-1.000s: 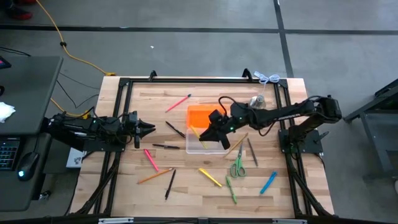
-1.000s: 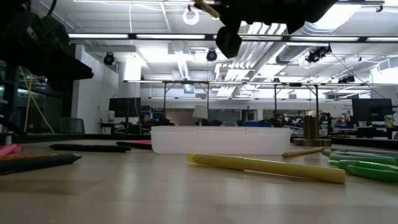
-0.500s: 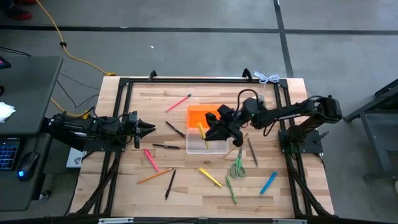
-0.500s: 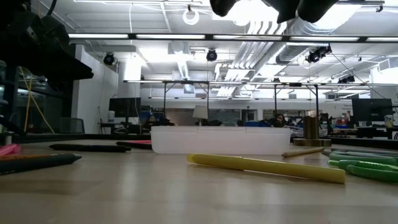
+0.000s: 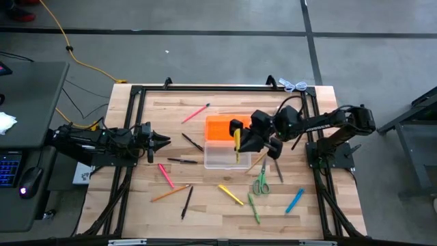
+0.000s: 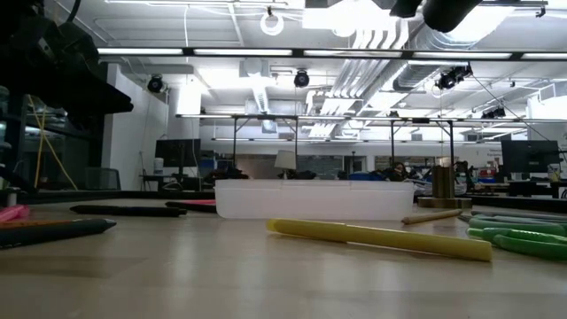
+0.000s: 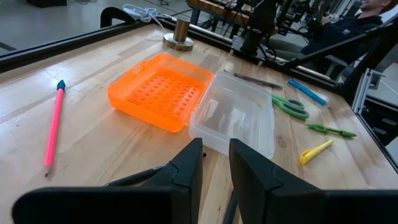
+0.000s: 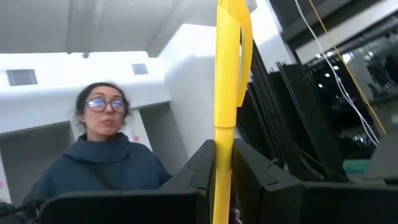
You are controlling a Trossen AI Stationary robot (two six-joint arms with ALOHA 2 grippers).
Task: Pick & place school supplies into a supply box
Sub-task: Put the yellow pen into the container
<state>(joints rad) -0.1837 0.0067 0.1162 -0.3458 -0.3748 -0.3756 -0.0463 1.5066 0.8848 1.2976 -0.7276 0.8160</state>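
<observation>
The right claw [image 5: 240,140] has swung back, tipping its clamped yellow pen [image 5: 237,141] lengthwise over the supply box [image 5: 222,158] beneath. The left claw [image 5: 164,141], slightly parted and empty, waits well away.

Both arms are showing as matte black, chunky jointed links. Right arm [image 5: 321,124] is carrying a looping black cable near its wrist. Left gripper [image 7: 214,168] is showing two flat black fingers with angular, bevelled tips; right gripper [image 8: 222,168] is showing the same dark bevelled fingers.
</observation>
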